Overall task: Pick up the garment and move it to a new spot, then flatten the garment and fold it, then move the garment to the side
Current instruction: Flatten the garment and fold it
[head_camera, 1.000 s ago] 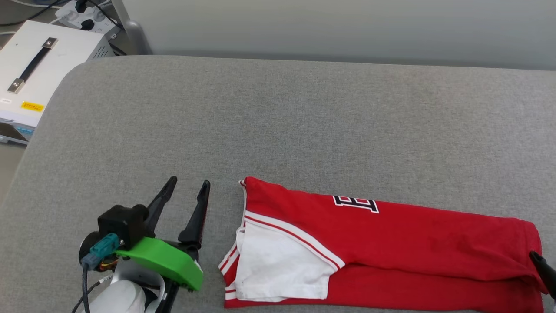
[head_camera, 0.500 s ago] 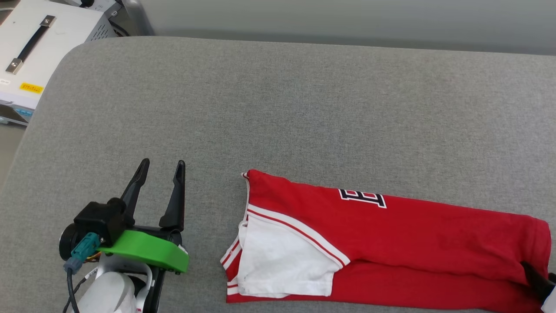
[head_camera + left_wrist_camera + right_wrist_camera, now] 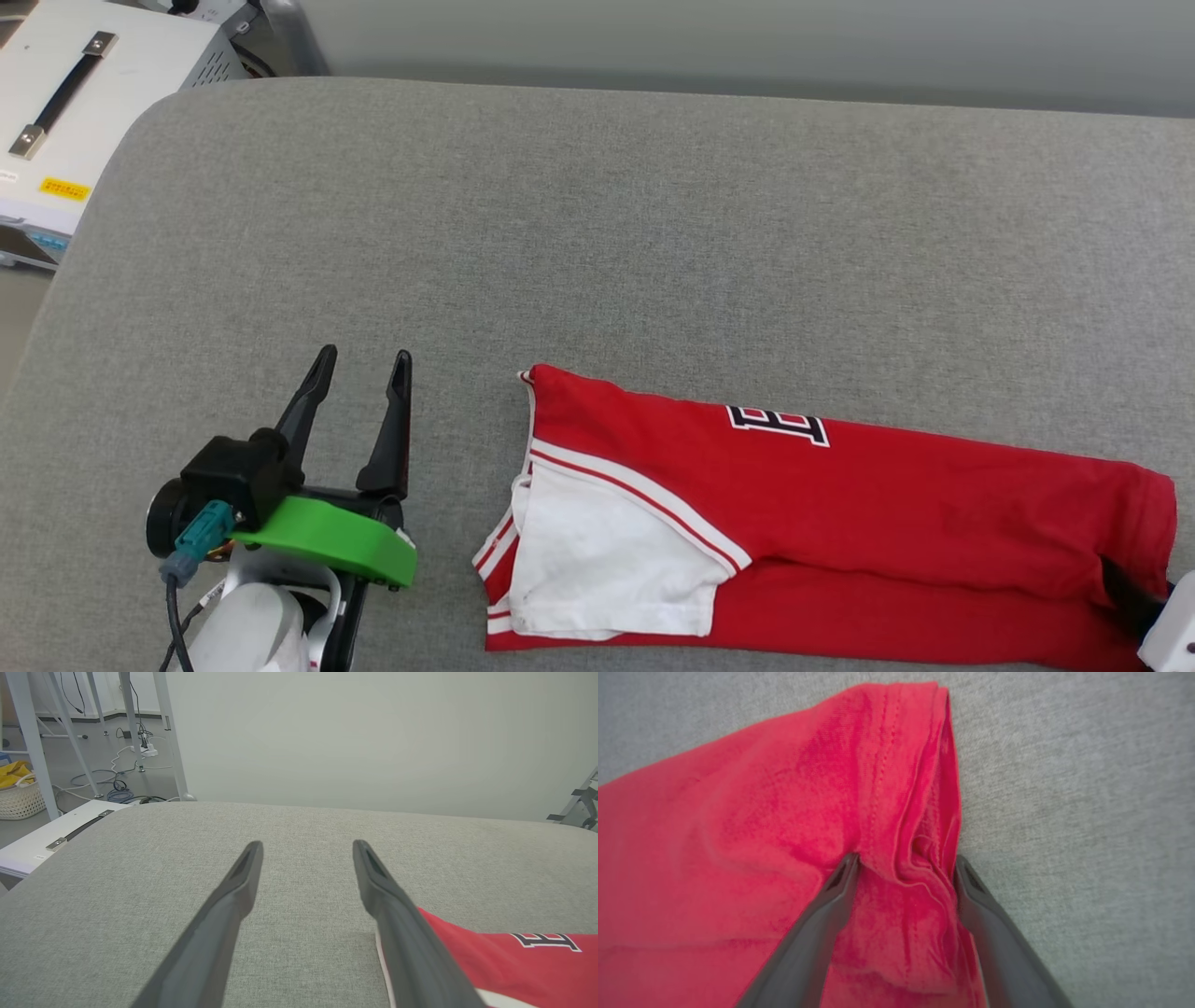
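Our right tool (image 3: 906, 858) has slid astride the hem of the garment (image 3: 887, 504), which lies folded long on the bench (image 3: 597, 233); the tool is spread, so we judge a pinch comes next; left tool (image 3: 365, 353) spread, empty

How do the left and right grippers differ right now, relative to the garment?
The left gripper is over bare grey cushion, clear of the sleeve end of the garment; the right gripper straddles its bunched hem end. Nothing lies between the left gripper's fingers; red fabric sits between the right gripper's. Both stand open.
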Robot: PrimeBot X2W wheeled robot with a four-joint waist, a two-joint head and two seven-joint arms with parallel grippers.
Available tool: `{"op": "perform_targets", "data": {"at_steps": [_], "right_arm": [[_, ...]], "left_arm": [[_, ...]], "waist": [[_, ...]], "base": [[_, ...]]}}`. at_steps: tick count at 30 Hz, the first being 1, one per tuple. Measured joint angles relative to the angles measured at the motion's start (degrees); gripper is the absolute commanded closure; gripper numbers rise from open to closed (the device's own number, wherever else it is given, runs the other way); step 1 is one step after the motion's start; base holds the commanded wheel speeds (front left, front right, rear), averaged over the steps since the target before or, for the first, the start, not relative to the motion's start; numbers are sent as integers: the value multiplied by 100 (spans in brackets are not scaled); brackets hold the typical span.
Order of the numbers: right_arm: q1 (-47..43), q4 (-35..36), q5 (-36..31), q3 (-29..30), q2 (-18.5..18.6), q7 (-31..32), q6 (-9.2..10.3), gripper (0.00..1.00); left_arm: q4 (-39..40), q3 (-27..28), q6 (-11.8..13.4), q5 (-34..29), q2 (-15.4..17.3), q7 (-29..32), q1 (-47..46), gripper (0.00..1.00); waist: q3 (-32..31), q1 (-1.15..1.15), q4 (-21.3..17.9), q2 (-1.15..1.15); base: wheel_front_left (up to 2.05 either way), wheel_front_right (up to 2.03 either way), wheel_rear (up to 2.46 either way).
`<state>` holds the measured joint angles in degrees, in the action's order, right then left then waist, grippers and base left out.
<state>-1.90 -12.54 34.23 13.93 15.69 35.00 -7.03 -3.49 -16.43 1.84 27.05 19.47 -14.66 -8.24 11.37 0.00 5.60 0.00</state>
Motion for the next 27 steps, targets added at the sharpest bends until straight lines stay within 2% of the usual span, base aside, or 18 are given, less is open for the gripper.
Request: {"op": "perform_targets", "data": {"at_steps": [1, 13, 22, 27], "right_arm": [[0, -27, -7, -44, 30, -54, 0, 100], [77, -226, 25, -74, 238, -483, -58, 100], [210, -398, -553, 615, 670, -913, -56, 100], [273, -311, -730, 756, 693, -817, -56, 100]], "left_arm": [[-12, 18, -33, -24, -31, 0, 2, 0], [-176, 185, -316, -275, -332, 0, 149, 0], [-314, 290, -449, -359, -461, 0, 208, 0], [-359, 357, -501, -391, -513, 0, 242, 0]], "waist": [[-15, 0, 0, 0], [-238, 0, -41, 0], [-366, 0, -103, 0], [-465, 0, -135, 0]], "base": [[0, 0, 0], [0, 0, 0], [0, 0, 0], [0, 0, 0]]}}
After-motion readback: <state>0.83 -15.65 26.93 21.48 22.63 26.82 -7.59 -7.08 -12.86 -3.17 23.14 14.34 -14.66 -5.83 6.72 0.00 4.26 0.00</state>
